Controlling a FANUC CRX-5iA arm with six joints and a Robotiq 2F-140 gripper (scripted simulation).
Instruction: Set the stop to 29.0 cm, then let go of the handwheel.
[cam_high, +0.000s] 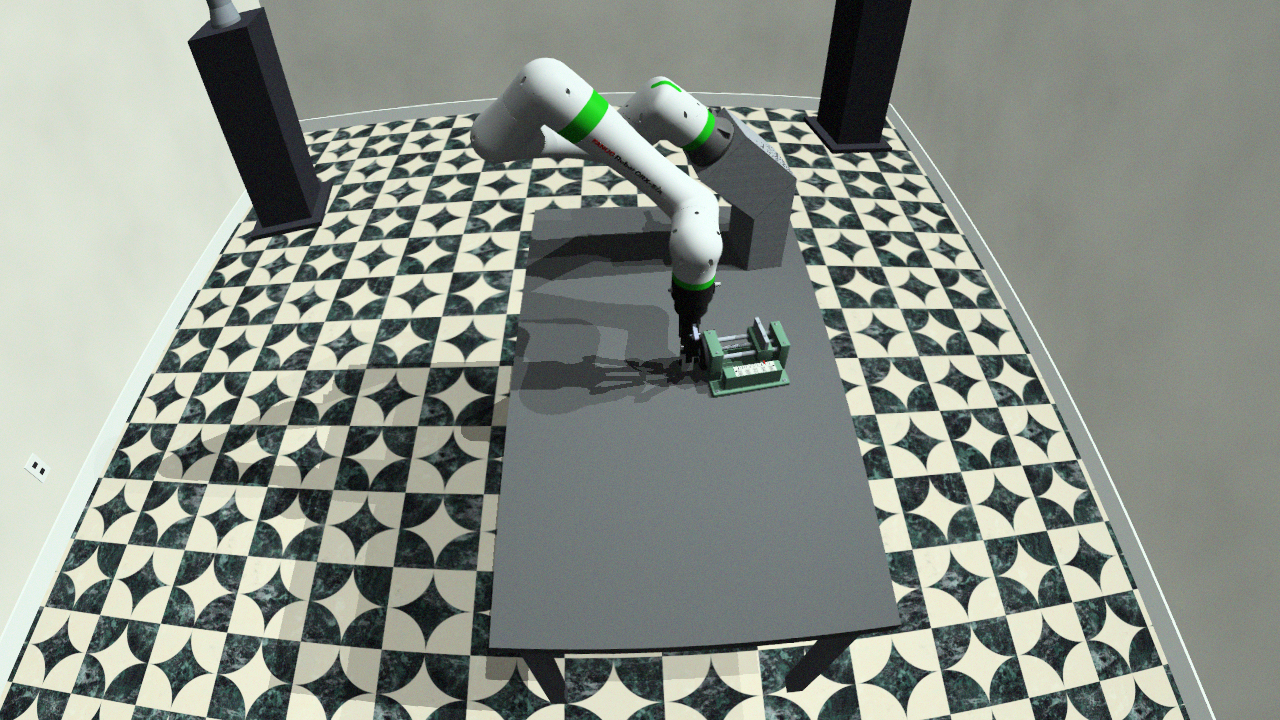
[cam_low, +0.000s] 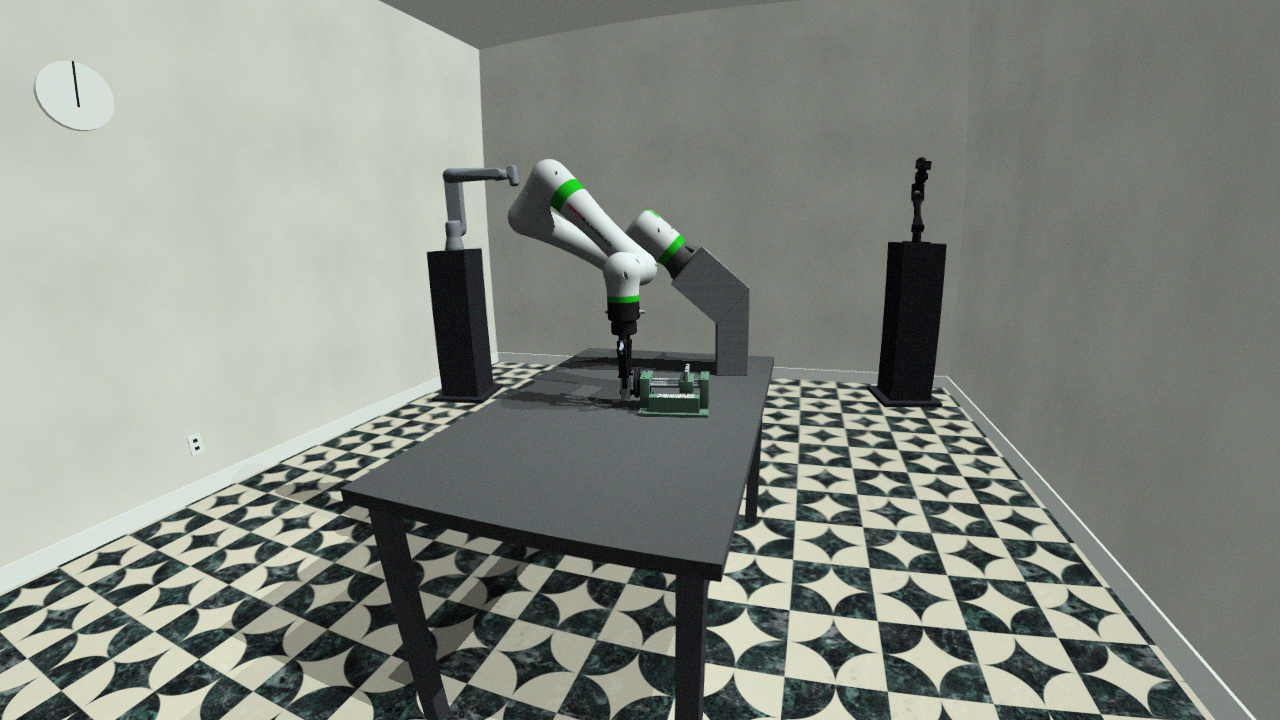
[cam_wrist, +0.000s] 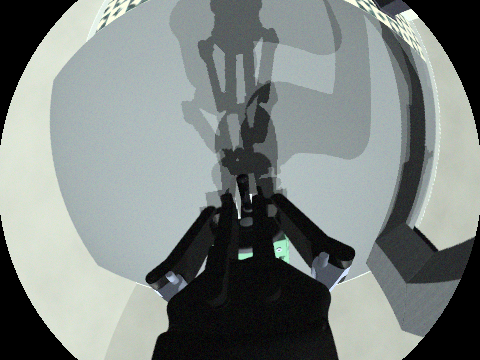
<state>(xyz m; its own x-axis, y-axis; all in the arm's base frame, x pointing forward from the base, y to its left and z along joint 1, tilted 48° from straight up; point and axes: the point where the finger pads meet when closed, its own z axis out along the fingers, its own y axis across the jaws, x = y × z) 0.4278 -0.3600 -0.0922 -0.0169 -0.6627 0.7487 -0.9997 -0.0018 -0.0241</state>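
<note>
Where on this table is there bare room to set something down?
The table's near half, from the green stop fixture to the front edge, shows bare; so does the left strip beside the gripper. Crowded: the far right, where the gripper is at the handwheel below the arm's grey pedestal.

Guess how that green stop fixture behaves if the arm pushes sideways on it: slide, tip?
The green stop fixture sits low on a wide base plate, so it probably won't tip. Nothing visibly fastens it to the table, so it might slide. The gripper, open at the handwheel, could drag it.
</note>
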